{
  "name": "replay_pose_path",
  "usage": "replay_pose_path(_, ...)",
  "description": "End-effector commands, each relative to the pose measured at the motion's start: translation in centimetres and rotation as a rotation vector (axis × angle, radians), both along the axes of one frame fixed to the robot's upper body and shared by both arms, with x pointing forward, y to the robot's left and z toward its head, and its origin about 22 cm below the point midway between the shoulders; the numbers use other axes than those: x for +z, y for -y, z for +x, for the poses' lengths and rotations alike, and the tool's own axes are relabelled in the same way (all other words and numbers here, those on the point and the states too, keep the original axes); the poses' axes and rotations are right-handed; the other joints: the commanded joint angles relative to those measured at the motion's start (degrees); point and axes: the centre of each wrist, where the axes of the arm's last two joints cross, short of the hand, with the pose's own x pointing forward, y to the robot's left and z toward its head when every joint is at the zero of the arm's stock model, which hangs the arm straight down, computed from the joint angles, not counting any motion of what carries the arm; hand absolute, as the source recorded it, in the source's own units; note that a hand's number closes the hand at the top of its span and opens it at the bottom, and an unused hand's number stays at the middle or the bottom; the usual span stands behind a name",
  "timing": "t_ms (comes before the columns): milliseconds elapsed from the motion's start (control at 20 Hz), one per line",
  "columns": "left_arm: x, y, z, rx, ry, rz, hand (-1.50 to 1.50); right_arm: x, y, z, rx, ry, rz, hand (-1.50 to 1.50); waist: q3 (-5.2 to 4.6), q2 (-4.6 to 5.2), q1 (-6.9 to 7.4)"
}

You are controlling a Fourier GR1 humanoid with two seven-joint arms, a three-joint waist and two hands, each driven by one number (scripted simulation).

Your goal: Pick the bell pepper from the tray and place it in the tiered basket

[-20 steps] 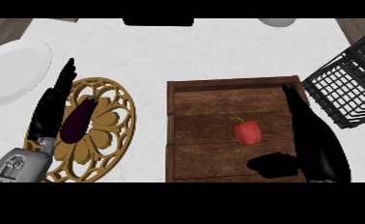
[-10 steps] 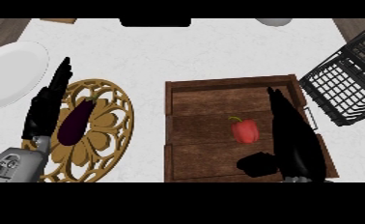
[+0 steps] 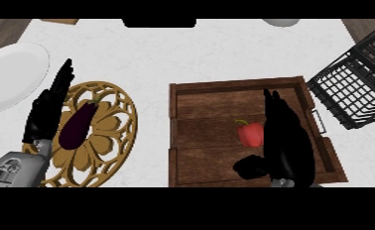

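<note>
The right hand (image 3: 289,140) hangs over the tray (image 3: 212,105), fingers (image 3: 275,106) straight, thumb spread wide, holding nothing; the bell pepper (image 3: 251,135) lies in the tray just beside its palm; the left hand (image 3: 47,107) rests open at the worktop's (image 3: 183,55) left; the tiered basket (image 3: 348,92) stands beyond the tray's right edge.

Red bell pepper (image 3: 251,134), dark brown wooden tray (image 3: 219,102), purple eggplant (image 3: 78,126), golden openwork trivet (image 3: 117,125), black wire basket (image 3: 345,91)
</note>
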Motion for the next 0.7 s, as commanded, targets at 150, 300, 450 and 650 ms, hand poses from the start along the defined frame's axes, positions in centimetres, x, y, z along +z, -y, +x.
replay_pose_path(150, -1.1, 0.5, 0.3, 0.0, -0.008, -0.002, 0.0, -0.3, -0.6, 0.9, -0.165, -0.154, -0.065, -1.5, 0.01, 0.14, -0.33)
replay_pose_path(300, -0.2, 1.0, -0.1, 0.001, 0.004, -0.008, 0.0, -0.9, -1.7, 1.3, -0.173, -0.17, -0.056, -1.5, 0.05, 0.03, 0.12)
replay_pose_path(450, -0.8, -1.0, -0.6, -0.004, 0.009, -0.011, 0.0, -2.0, -0.5, 0.5, -0.182, -0.181, -0.038, -1.5, 0.04, 0.05, -0.13)
replay_pose_path(650, 1.4, 0.2, -0.3, 0.002, 0.007, -0.01, 0.0, -2.2, -1.1, 2.3, -0.191, -0.191, -0.051, -1.5, 0.09, 0.04, 0.28)
